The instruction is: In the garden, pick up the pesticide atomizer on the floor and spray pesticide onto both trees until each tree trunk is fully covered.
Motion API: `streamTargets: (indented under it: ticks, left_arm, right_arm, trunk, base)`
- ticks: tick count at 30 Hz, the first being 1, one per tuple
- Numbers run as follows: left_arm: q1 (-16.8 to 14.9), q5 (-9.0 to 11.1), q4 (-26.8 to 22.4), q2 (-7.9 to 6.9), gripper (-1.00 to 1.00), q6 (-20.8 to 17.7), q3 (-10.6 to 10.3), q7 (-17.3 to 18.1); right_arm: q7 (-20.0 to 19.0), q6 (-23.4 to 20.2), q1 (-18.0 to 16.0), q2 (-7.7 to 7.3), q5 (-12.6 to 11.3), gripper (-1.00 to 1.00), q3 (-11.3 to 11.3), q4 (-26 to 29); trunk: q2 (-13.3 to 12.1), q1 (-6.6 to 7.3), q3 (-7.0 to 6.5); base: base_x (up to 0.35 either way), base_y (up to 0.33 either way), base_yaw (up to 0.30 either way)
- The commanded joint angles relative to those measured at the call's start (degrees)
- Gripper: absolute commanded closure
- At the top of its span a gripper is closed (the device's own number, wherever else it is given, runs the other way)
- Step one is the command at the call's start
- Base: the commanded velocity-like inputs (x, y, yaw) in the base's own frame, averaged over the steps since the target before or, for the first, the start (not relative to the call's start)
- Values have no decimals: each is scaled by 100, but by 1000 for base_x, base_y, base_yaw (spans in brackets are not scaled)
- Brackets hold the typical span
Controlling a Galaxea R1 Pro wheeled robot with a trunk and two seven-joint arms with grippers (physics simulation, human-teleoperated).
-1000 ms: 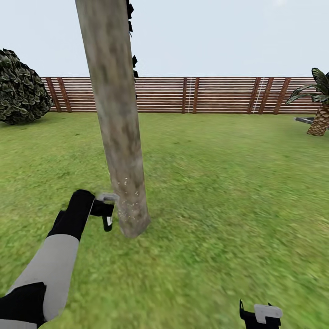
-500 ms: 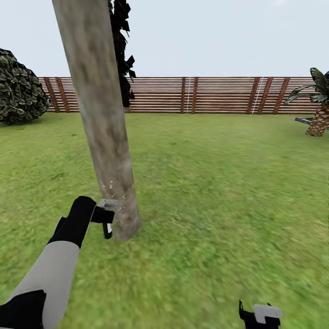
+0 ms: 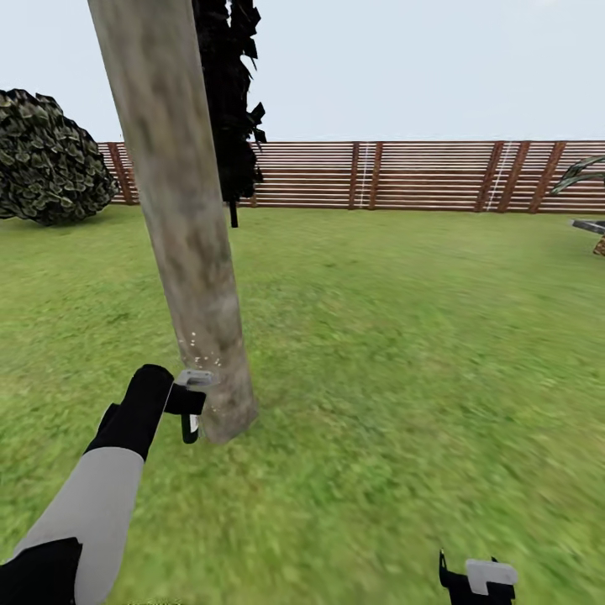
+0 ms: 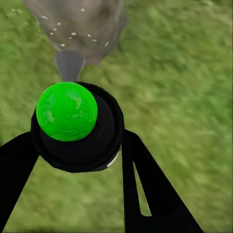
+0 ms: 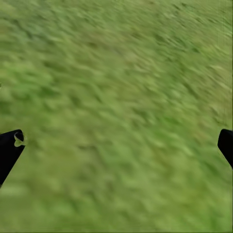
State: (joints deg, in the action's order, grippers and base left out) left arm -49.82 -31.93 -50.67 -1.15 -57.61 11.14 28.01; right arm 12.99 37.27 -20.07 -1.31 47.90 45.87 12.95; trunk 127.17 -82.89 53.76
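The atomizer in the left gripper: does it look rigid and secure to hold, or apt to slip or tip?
The atomizer looks rigid: its round black body keeps its shape between the left gripper fingers. Being round and smooth, it might twist in the grip. It seems light, held level near the tree trunk with white specks low on the bark.

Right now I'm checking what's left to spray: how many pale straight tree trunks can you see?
1. The tree trunk rises just ahead of the left gripper, its base speckled white. A second may stand beyond the camera's view.
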Motion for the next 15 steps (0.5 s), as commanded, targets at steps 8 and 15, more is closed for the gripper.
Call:
streamTargets:
  ticks: [8,15]
  left_arm:
    - [-9,-42,-13,53,100,-13,20,38]
    - [-10,-41,-13,53,100,-8,224,38]
  right_arm:
    - [37,17,-5,-3,69,-100,27,-4]
    - [37,17,-5,-5,70,-100,27,-3]
  trunk:
    - [2,0,5]
    - [2,0,5]
  base:
    - [165,-242,48]
    - [208,-206,0]
